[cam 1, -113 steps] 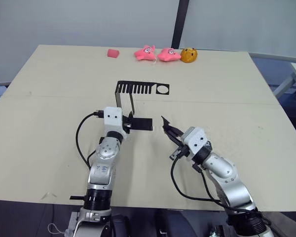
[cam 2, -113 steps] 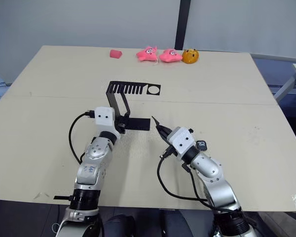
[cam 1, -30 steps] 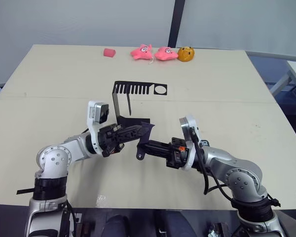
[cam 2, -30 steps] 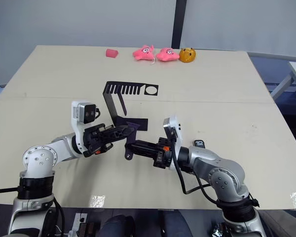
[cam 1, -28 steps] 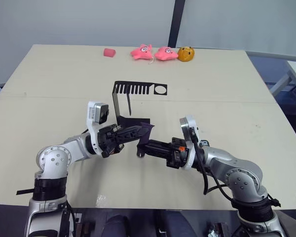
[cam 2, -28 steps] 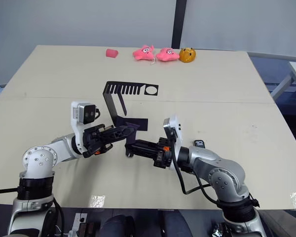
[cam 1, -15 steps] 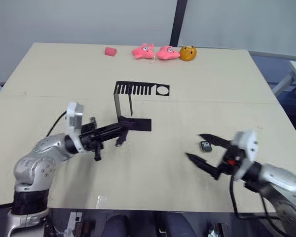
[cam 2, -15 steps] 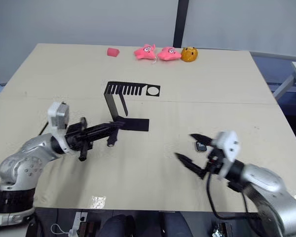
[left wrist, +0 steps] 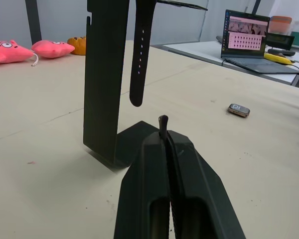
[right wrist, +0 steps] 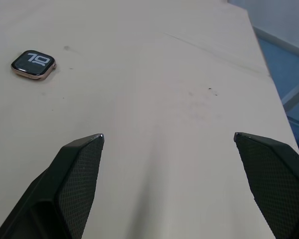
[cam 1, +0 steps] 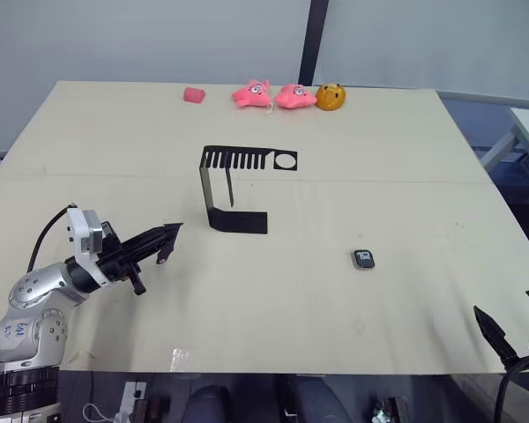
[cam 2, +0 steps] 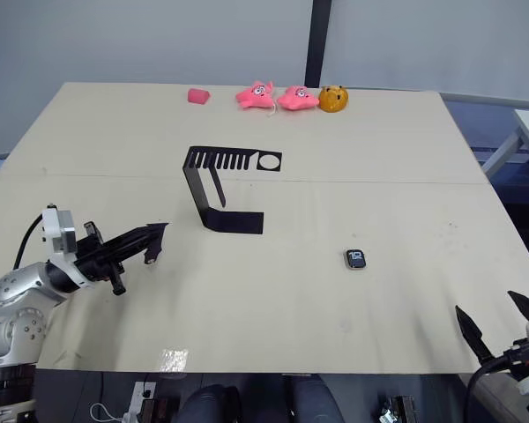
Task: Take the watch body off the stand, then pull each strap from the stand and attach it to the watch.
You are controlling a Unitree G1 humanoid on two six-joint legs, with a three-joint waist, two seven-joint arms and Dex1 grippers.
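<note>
Gripping one strap (left wrist: 163,122) in the clamped left gripper (cam 1: 166,236), left of the stand (cam 1: 238,220), with the watch body (cam 1: 364,259) lying on the tabletop (cam 1: 406,159) far from the wide-apart right gripper (cam 2: 494,327), risks a thin strap slipping out.

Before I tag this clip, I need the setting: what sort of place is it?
Probably a lab or office workspace: a big plain table, a laptop on another desk, and plush toys lined up as props.
</note>
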